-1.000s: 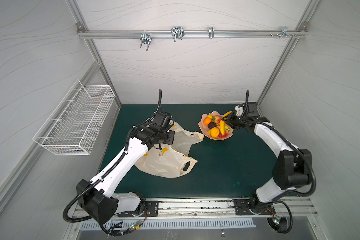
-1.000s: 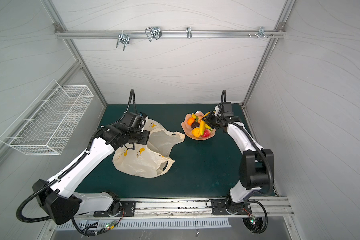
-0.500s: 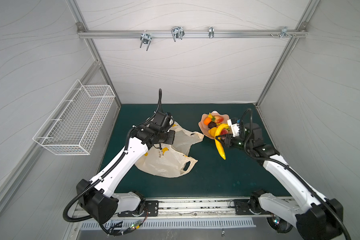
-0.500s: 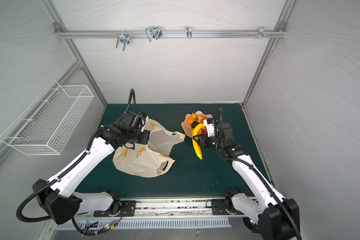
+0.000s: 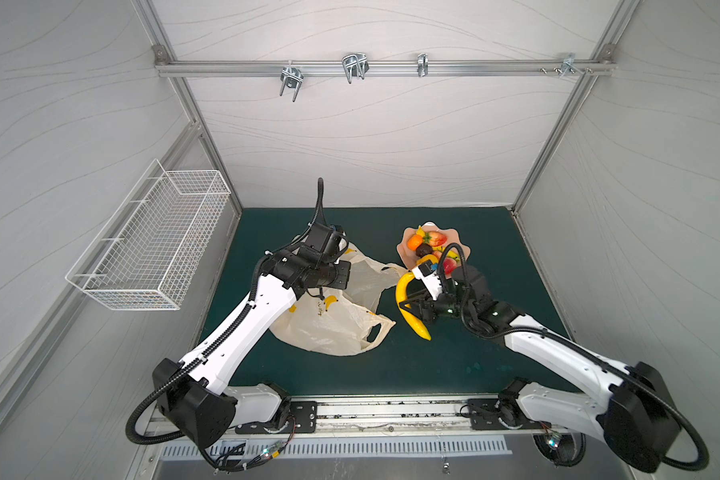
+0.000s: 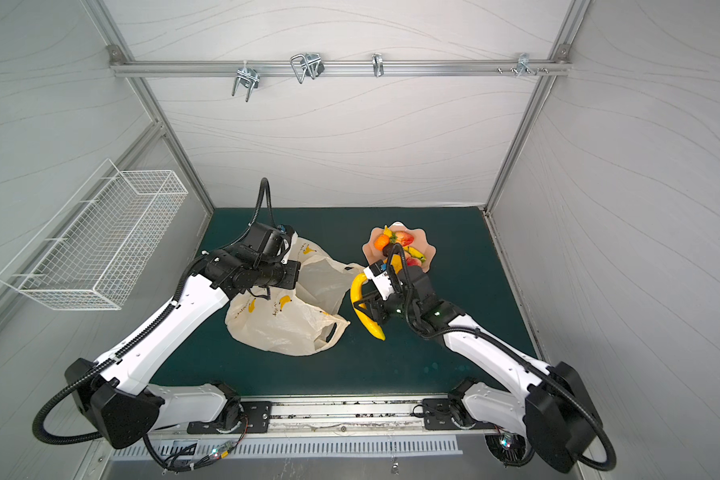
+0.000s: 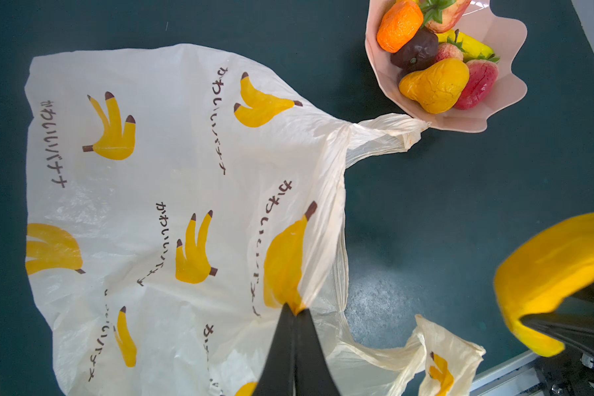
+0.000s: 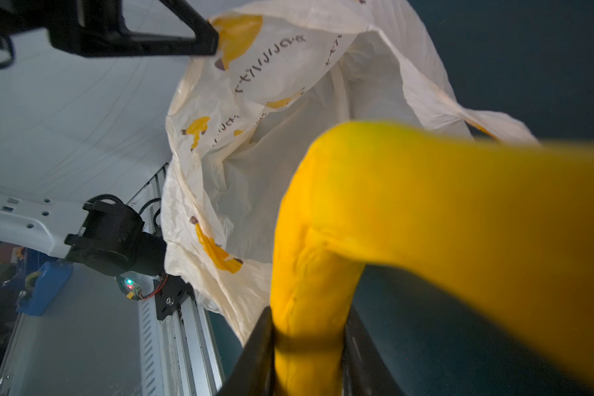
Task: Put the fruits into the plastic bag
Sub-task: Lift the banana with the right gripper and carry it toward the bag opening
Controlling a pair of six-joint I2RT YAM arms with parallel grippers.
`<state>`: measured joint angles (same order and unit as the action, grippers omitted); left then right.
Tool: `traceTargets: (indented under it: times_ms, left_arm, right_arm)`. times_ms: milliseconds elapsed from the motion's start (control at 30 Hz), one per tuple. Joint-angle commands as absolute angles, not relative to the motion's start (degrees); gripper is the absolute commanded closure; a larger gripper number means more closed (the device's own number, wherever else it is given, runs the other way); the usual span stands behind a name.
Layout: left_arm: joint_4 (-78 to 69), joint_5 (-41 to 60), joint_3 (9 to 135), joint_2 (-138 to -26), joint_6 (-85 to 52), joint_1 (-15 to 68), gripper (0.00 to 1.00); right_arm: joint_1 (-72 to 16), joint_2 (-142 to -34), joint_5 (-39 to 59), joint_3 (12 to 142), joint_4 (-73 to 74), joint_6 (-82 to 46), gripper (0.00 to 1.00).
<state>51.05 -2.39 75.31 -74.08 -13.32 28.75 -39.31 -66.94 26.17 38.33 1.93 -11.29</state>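
The cream plastic bag point(image 5: 329, 328) point(image 6: 283, 328) lies on the green mat, printed with bananas. My left gripper point(image 7: 295, 308) is shut on the bag's upper layer near its mouth and holds it raised; its fingertips point(image 8: 210, 44) show pinching the film. My right gripper point(image 8: 309, 322) point(image 5: 411, 306) is shut on the long yellow banana point(image 5: 408, 316) point(image 6: 362, 316) point(image 7: 556, 260), which hangs just right of the bag's mouth point(image 8: 288, 113). An orange point(image 7: 399, 24), a dark brown fruit point(image 7: 415, 53), a lemon point(image 7: 434, 85) and a red strawberry point(image 7: 477, 84) lie in the pink dish point(image 7: 494, 113) point(image 5: 464, 250).
One bag handle point(image 7: 384, 133) reaches the dish's rim; the other handle point(image 5: 377, 332) lies toward the front. A white wire basket point(image 5: 150, 245) hangs on the left wall. Metal hooks point(image 5: 352, 68) hang from the rail at the back.
My right arm has drawn back from the dish with the banana in its jaws and carried it left and forward to the bag's mouth. The left arm has kept still.
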Motion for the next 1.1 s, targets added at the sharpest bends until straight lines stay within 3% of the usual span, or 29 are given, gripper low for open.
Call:
traceTargets:
  times_ms: [0, 500, 1067]
  left_arm:
    - [50.8, -1.4, 78.4, -74.5, -13.8, 28.5, 1.00]
    - [49.4, 1.3, 78.2, -75.3, -15.5, 28.9, 1.00]
    - [47.5, 1.1, 79.4, -78.2, -17.1, 31.7, 1.00]
  right_arm:
    - [-40.9, -71.1, 26.9, 41.5, 7.4, -7.4, 0.95]
    - [-45.5, -87.6, 29.0, 47.5, 17.1, -14.6, 0.94]
    - [-44.0, -102.1, 34.2, 53.3, 32.5, -49.7, 0.95]
